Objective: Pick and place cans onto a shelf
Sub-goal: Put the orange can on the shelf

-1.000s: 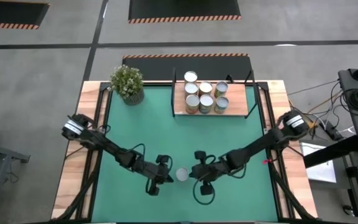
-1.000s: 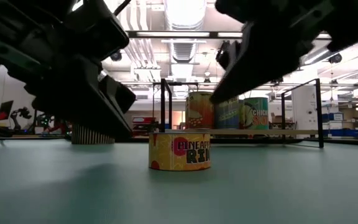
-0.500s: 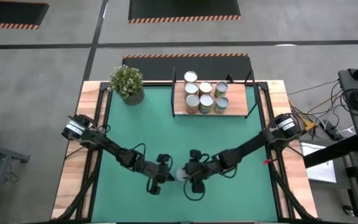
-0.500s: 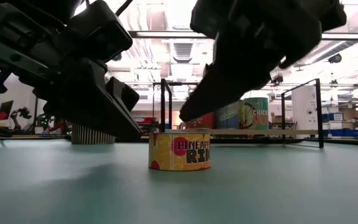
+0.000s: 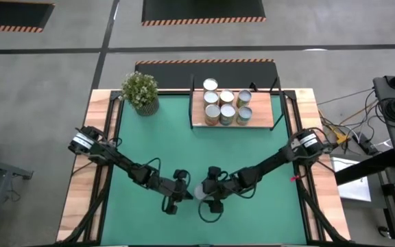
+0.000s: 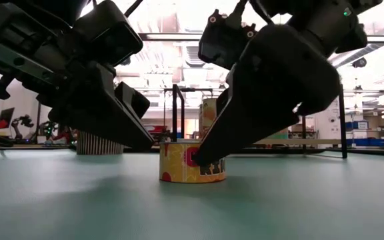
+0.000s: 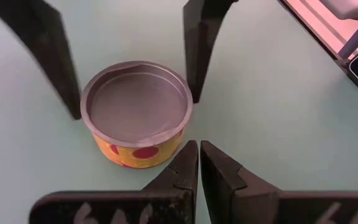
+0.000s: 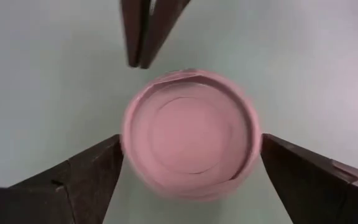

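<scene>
Green mat (image 5: pixel 184 147) fills mid-frame, shelf (image 5: pixel 262 120) with seven cans at upper centre. Lower centre, one can (image 5: pixel 199 191) stands upright between the right gripper (image 8: pixel 188 163)'s spread fingers, untouched; left gripper (image 7: pixel 199 163), fingers together, waits just beside.

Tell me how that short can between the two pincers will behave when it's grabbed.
The can looks squat and wide, standing upright on the green mat, so it probably won't tip. Its round wall could slip or twist between the right pincer's open fingers unless squeezed across the middle. Likely rigid metal, so it shouldn't crush.
</scene>
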Tool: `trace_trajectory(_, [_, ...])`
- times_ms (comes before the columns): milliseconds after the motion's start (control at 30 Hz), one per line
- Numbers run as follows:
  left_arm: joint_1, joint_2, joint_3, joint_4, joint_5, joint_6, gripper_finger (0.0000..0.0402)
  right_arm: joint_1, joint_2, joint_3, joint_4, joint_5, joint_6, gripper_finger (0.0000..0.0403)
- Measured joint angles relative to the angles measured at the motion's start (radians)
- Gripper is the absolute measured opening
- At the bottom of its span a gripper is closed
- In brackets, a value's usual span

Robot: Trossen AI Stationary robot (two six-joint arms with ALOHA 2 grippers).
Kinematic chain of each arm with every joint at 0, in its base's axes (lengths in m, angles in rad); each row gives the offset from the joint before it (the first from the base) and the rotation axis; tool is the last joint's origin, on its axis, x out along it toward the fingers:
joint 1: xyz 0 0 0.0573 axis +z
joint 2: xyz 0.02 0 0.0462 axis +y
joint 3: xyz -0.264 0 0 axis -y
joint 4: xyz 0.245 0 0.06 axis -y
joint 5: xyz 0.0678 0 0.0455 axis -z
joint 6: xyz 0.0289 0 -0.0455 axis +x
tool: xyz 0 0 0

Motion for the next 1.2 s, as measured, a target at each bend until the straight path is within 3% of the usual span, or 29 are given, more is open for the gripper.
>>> trace_trajectory(167, [0.0,0.0,0.0,0.0,-0.001,0.0,0.0,-0.01,0.001,0.001,0.0,0.003,-0.026,0.0351])
trace_trajectory(433, [0.0,0.0,0.0,0.0,-0.001,0.008,0.0,-0.019,-0.003,0.001,0.0,-0.017,-0.027,0.0257])
trace_trajectory(600, [0.0,0.0,0.0,0.0,-0.001,0.026,0.0,-0.017,-0.055,0.001,-0.087,-0.032,-0.062,0.0259])
trace_trajectory(733, [0.0,0.0,0.0,0.0,-0.002,0.026,0.0,-0.018,-0.152,0.001,-0.232,-0.019,-0.075,0.0289])
trace_trajectory(933, [0.0,0.0,0.0,0.003,-0.002,0.026,0.0,-0.018,-0.344,0.001,-0.494,0.088,-0.072,0.0289])
trace_trajectory(1200, [0.0,0.001,0.0,0.01,-0.027,0.028,0.0,-0.048,-0.626,-0.039,-0.738,0.337,0.038,0.0278])
